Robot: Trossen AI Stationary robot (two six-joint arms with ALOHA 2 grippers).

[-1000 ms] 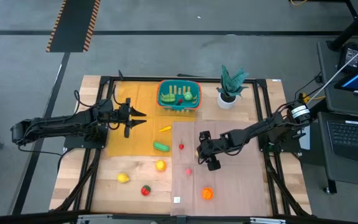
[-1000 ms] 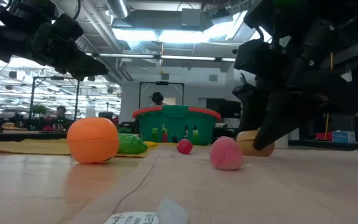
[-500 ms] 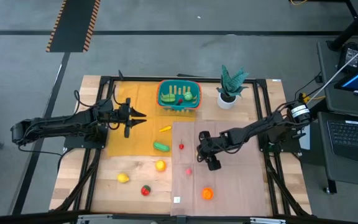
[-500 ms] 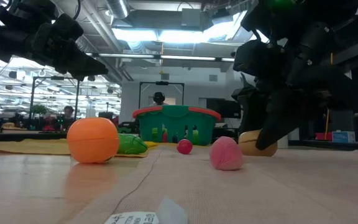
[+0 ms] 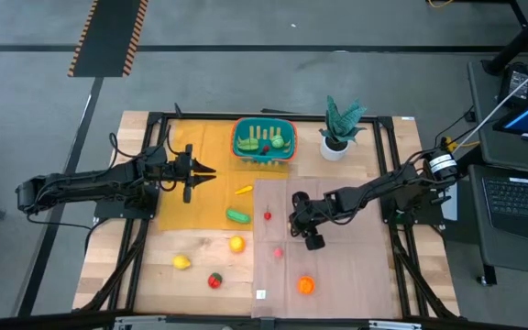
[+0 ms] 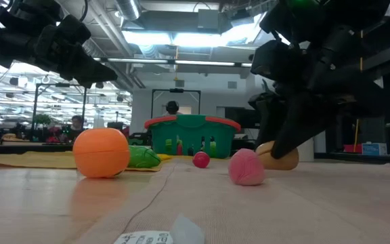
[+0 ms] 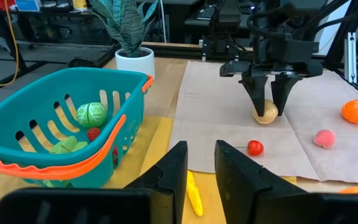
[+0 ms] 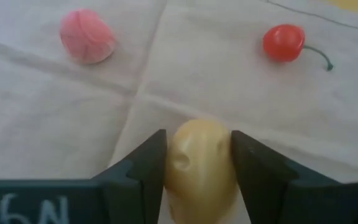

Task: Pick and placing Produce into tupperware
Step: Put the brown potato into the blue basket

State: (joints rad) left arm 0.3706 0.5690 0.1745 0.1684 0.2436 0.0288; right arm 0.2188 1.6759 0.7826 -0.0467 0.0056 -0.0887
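Note:
My right gripper (image 8: 197, 138) stands over the brown paper mat, pointing down, shut on a tan potato-like toy (image 8: 199, 163). The arm hides that toy in the high view, where the gripper (image 5: 305, 225) sits mid-table. My left gripper (image 7: 201, 155) is mostly shut and hovers over the yellow mat, left of the teal basket (image 5: 264, 140), which holds green pieces. A cherry (image 5: 268, 215), a pink piece (image 5: 278, 252), an orange (image 5: 306, 285), a green cucumber (image 5: 237, 216) and other toys lie loose on the table. My right gripper pinches the tan toy's sides (image 8: 174, 155) between its two fingers (image 8: 148, 162). The fingers come from above, pointing down. In the low view the toy's underside (image 6: 277, 163) rests on the paper mat.
A potted plant (image 5: 339, 128) stands right of the basket at the far edge. A yellow-orange piece (image 5: 243, 190), an orange-yellow ball (image 5: 236, 244), a lemon (image 5: 181, 262) and a red-green piece (image 5: 214, 280) lie left of the paper mat. A label lies near the near edge.
In the low view my right gripper has edged slightly toward the table's left over the tan toy, which stays on the mat. My left arm has kept still.

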